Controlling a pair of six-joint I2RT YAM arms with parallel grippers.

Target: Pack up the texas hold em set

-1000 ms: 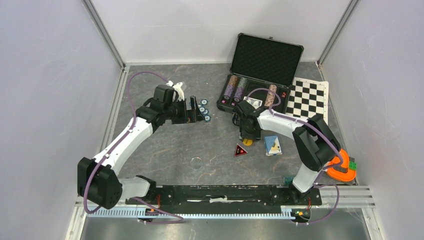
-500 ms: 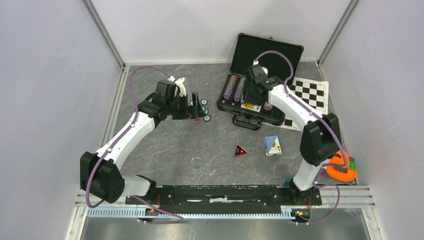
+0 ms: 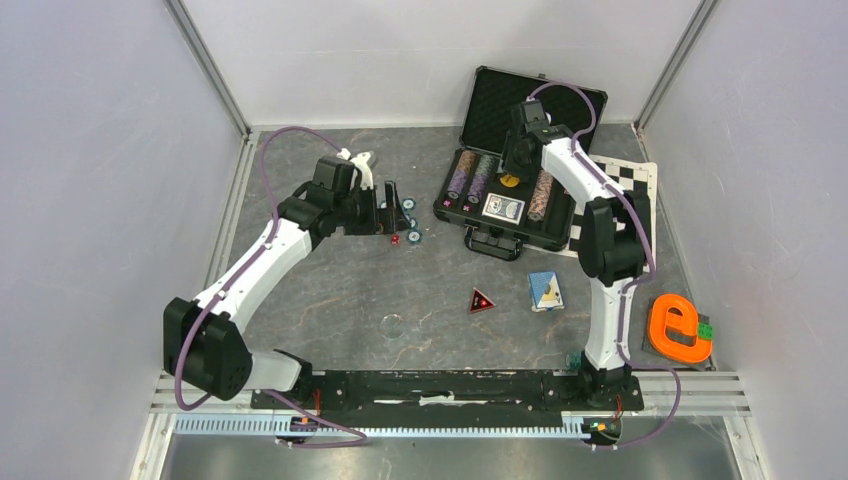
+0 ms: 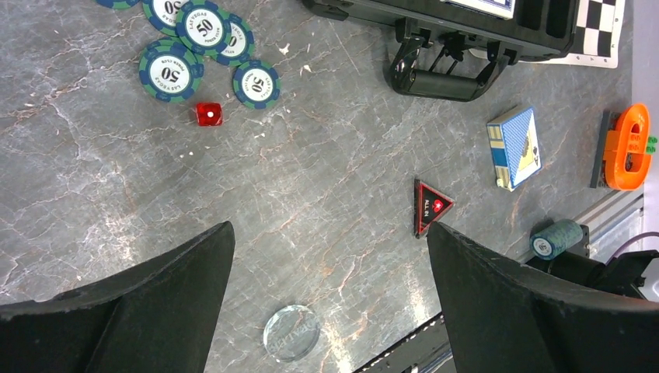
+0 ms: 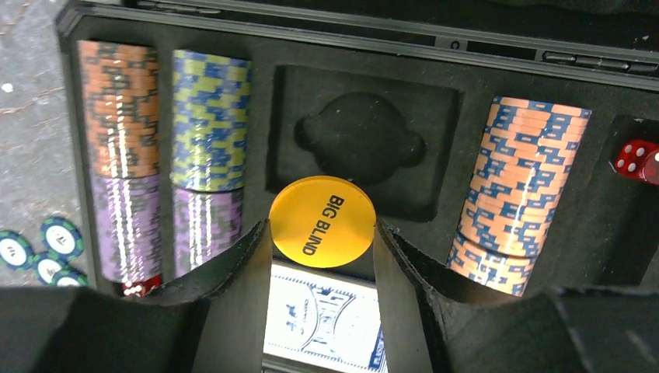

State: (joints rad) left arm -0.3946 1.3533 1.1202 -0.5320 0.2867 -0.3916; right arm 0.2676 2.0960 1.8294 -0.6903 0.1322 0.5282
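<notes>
At the back of the worktop point(image 3: 350, 290), just right of centre, the open black case point(image 3: 495, 108) sits; over its foam the right tool point(image 5: 322, 233) pinches the yellow button point(image 5: 322, 214), while the left tool point(image 4: 328, 233) gapes empty near teal chips point(image 4: 203, 47) and a red die point(image 4: 207, 114).

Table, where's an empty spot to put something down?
The widest bare patch is the grey middle, between the red die, the triangular ALL IN marker and the clear disc. Inside the case, the round foam pocket behind the yellow BIG BLIND button is empty. Crowded: the teal chips, and around the case handle and blue card deck.
</notes>
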